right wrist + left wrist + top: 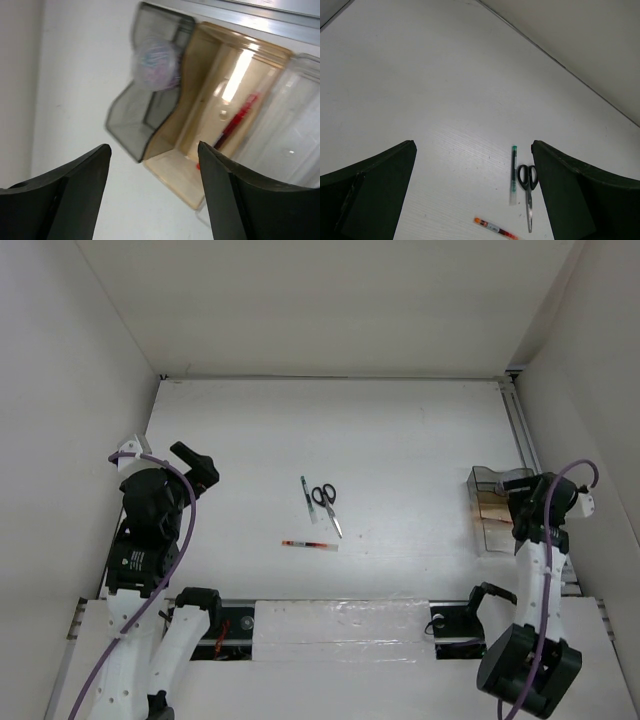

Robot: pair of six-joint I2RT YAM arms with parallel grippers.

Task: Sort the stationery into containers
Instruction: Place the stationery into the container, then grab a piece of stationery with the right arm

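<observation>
White table boxed in by white walls; both sets of jaws spread, holding nothing.
Ahead of the left gripper, close by one finger: green pen, scissors, red pen. Ahead of the right gripper: a blurred, seemingly purple disc in the grey box, and a second red pen in the amber box.

lab booth: white walls box in a white table.
</observation>
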